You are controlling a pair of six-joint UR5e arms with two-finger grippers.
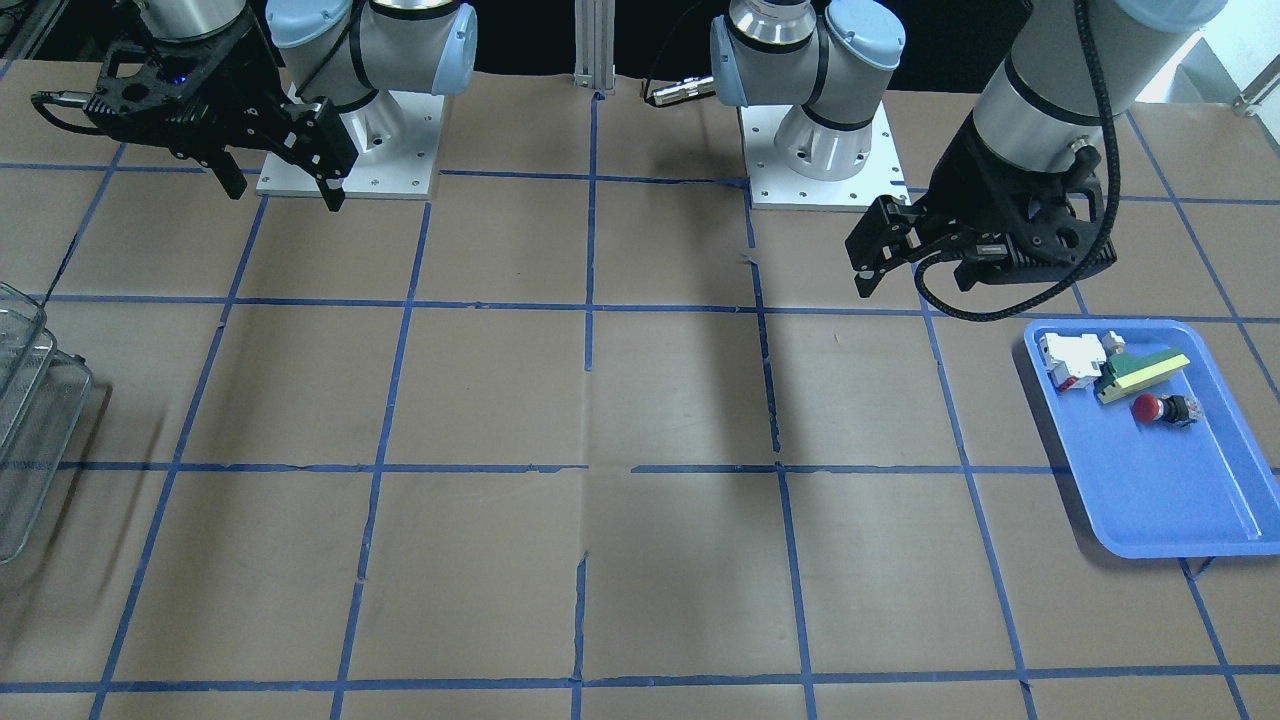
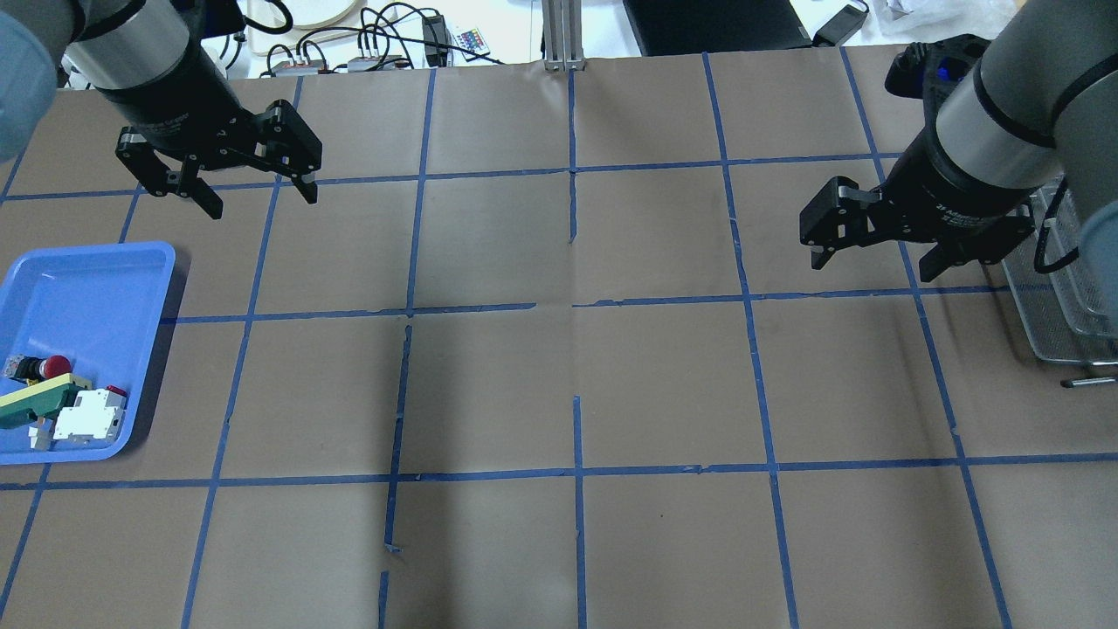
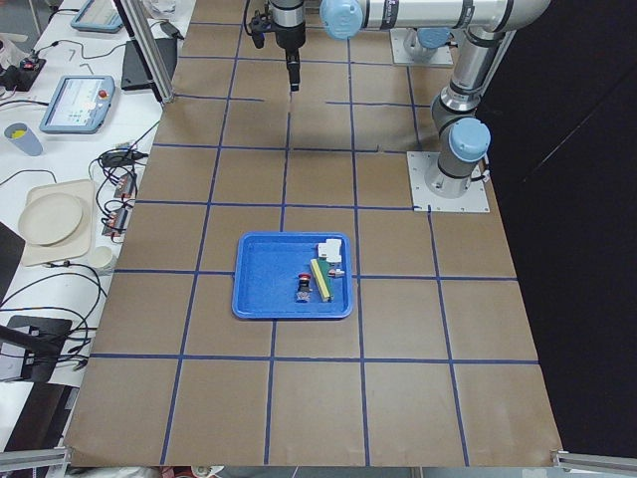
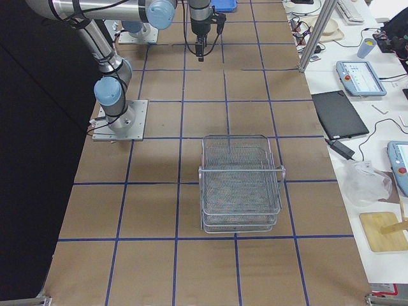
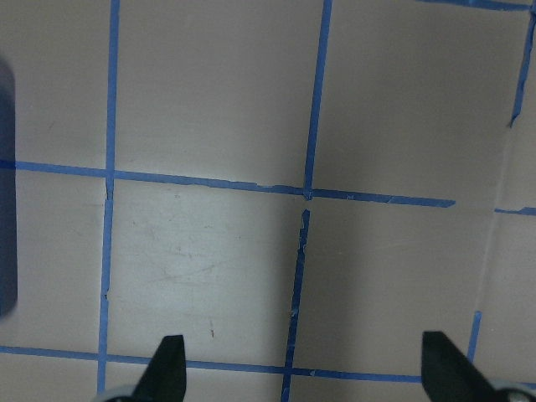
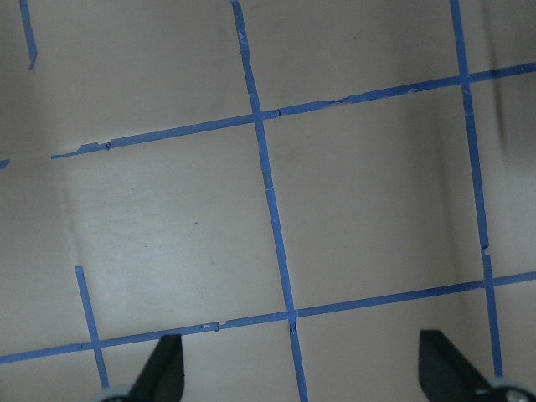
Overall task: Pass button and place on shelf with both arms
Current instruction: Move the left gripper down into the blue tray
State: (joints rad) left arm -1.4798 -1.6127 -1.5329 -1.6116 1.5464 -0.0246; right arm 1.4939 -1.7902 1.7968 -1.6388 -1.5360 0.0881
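Observation:
The button (image 1: 1160, 408), red-headed with a black body, lies on its side in the blue tray (image 1: 1180, 500); it also shows in the overhead view (image 2: 48, 367) and the left view (image 3: 305, 289). The wire-mesh shelf (image 4: 241, 185) stands at the other end of the table (image 1: 30, 430) (image 2: 1066, 297). My left gripper (image 2: 262, 203) (image 1: 915, 280) hangs open and empty above the table, beyond the tray. My right gripper (image 2: 873, 266) (image 1: 285, 195) hangs open and empty next to the shelf. Both wrist views show only taped table between open fingertips (image 5: 167, 364) (image 6: 167, 364).
A white-and-red switch (image 1: 1070, 360) and a green-and-yellow wedge (image 1: 1140, 372) lie in the tray beside the button. Blue tape lines grid the brown table. The arm bases (image 1: 820, 150) stand at the robot's edge. Side benches hold cables, screens and plates.

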